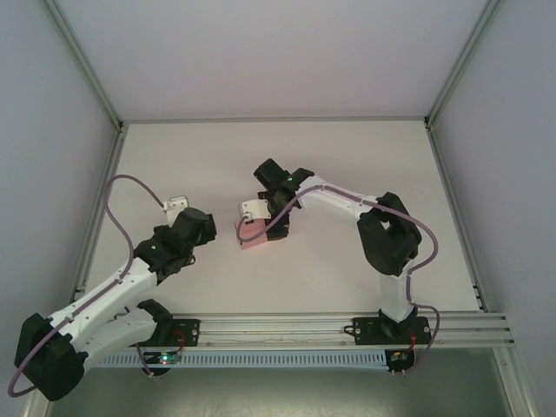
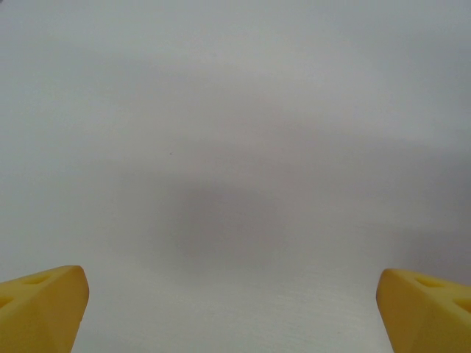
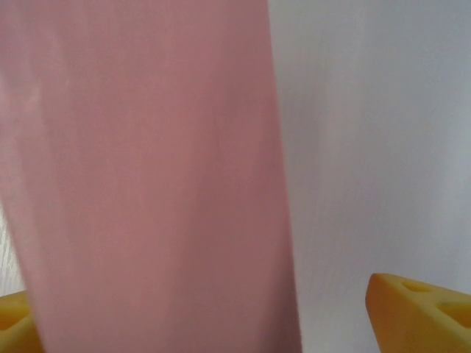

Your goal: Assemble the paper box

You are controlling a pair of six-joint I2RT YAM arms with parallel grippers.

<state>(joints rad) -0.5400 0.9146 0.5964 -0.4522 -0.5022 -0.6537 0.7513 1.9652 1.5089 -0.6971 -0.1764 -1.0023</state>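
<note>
— Where's the paper box [image 1: 254,234]?
— On the tabletop [image 1: 347,156], near its middle, between the spread jaws of the right end effector [image 3: 213,316]; one jaw stands clear of it.
— And the left end effector [image 2: 235,309]?
— Spread wide above the tabletop, well apart from the box.

Paper box [image 3: 147,176] — matt pink card; table [image 2: 235,110] — smooth, matt white.

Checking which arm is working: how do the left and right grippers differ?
The left gripper has nothing between its fingers; the right gripper has the paper box between its own. The left gripper hangs over bare table, left of the box; the right gripper sits over it. Both have yellow fingers spread wide.
</note>
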